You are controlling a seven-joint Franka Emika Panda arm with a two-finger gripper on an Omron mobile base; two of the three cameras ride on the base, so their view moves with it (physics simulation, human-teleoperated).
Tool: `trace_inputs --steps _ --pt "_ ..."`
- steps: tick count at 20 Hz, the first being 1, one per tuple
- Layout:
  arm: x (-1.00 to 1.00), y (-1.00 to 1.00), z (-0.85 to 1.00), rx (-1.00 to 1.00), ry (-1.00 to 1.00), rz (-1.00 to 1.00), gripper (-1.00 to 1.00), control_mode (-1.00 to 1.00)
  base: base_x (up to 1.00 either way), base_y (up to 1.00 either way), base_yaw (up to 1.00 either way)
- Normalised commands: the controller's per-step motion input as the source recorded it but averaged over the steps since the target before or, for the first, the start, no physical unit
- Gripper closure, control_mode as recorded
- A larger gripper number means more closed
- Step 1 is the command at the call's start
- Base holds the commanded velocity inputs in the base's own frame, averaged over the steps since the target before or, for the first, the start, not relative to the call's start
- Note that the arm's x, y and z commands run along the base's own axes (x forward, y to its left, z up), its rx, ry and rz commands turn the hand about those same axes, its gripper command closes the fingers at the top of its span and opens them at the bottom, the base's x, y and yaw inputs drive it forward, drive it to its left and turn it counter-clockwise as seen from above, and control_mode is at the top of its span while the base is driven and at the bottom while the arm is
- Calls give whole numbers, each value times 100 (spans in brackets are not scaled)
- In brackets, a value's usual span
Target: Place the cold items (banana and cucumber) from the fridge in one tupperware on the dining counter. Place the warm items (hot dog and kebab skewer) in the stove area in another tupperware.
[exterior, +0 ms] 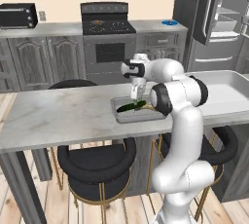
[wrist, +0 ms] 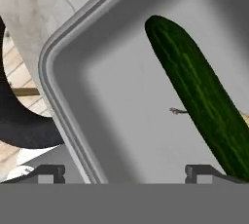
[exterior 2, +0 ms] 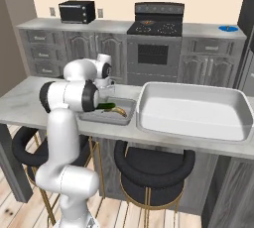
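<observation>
The pincer [wrist: 124, 173] hangs released, jaws spread wide, just above the small grey tupperware [wrist: 63, 91] and gripping nothing. Below it the cucumber [wrist: 199, 96] lies in the tupperware, with the banana [exterior 2: 118, 110] under it, its yellow end toward the large tupperware [exterior 2: 238, 110]. The small tupperware [exterior: 116, 113] sits near the middle of the dining counter [exterior: 58, 116], by its stool-side edge; the large one stands just beside it. Far behind, the stove [exterior 2: 155, 26] stands against the wall, and the fridge [exterior: 214, 18] is open
</observation>
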Motion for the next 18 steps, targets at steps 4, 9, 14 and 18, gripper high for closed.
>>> trace_inputs --steps 4,9,14,18 --pt "-83 0 27 -7 -10 -39 -100 -100 0 0 0" --pt "-50 0 51 -25 -13 -41 -100 -100 0 0 0" --pt "-32 0 41 -29 -2 -44 -100 -100 0 0 0" --pt "-45 0 2 -5 0 -65 -100 -100 0 0 0"
